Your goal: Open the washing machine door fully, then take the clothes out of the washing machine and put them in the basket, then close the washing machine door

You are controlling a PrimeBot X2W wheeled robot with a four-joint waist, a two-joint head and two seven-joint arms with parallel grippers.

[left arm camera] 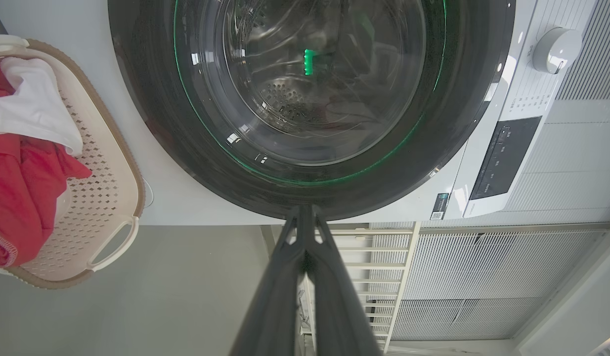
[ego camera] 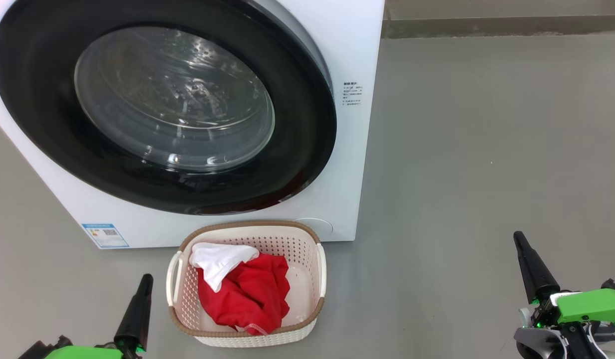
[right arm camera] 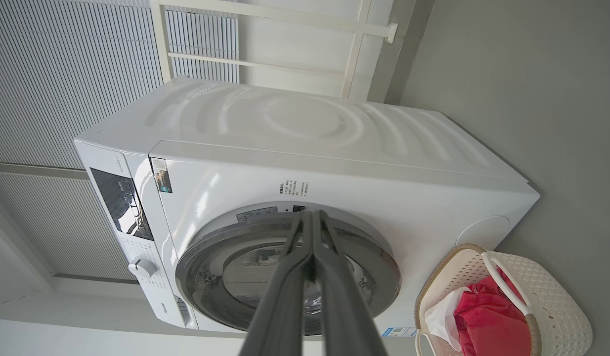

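Your left gripper (ego camera: pixel 141 299) and right gripper (ego camera: pixel 528 262) are pinched shut and empty. If the door (ego camera: pixel 307 149) isn't latched, it could swing open over the basket (ego camera: pixel 247 225).

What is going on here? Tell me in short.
Nothing is being handled right now. The washing machine door looks shut against the white washing machine, and the red and white clothes lie in the basket on the floor in front of it. The left gripper and right gripper are both shut and empty, low on either side of the basket, touching nothing. The job looks finished.
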